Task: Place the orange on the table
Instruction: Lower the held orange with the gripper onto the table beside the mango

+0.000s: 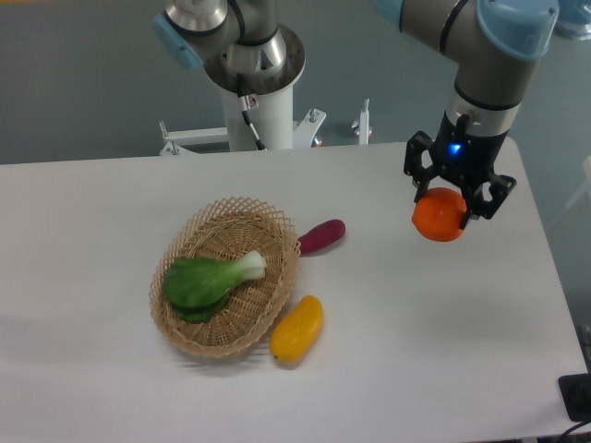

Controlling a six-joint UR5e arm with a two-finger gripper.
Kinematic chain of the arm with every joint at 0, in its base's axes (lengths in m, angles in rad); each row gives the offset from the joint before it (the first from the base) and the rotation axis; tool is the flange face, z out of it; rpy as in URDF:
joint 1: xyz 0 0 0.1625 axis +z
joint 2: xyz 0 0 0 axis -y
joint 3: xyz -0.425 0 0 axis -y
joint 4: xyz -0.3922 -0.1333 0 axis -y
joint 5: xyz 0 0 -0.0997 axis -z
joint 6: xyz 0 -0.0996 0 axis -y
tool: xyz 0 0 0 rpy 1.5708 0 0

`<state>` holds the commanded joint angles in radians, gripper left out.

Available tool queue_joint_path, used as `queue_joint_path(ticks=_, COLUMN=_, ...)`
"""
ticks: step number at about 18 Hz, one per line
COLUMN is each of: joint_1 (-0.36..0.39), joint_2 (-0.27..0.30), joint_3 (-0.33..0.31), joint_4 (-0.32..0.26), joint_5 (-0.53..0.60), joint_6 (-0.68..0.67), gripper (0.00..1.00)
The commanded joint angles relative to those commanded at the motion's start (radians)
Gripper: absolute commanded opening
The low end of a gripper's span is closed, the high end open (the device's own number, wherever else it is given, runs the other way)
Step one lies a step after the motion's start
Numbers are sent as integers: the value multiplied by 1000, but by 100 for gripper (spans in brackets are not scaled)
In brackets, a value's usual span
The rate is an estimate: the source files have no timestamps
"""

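I am looking across a white worktop under a grey wall. Nearest is lying a mango, then a basket. Farther right, my tool is gripping the orange, round, without a long axis.

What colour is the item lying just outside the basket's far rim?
Dark reddish-purple, seen in the fixed camera view.

The orange was bright orange against the white table; the gripper was black (one blue light glowed above it). The basket was tan, woven in an open lattice, the leafy vegetable green and white
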<state>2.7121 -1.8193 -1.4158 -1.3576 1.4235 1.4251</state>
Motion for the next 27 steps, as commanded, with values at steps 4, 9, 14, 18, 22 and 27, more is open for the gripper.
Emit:
queue_joint_path(ticks=4, joint_1=0, joint_2=0, joint_3=2, joint_4=0, joint_5=0, joint_6=2, gripper=59)
queue_joint_path(ticks=9, joint_1=-8, joint_2=-8, joint_3=2, joint_4=3, joint_5=2, joint_6=-12, gripper=59)
queue_joint_path(ticks=14, joint_1=5, joint_2=-43, joint_3=-6, joint_4=21, joint_5=11, joint_6=-20, gripper=59)
queue_joint_path(ticks=18, joint_1=12, joint_2=-84, joint_3=-75, joint_4=182, joint_5=12, joint_6=-64, gripper=59)
queue_joint_path(ticks=22, joint_1=-6, joint_2=-132, joint_3=-143, joint_4=380, joint_5=12, joint_6=-149, gripper=59)
queue_joint_path(ticks=27, joint_1=-12, joint_2=-167, joint_3=-195, joint_4=394, joint_5=6, joint_6=-169, gripper=59)
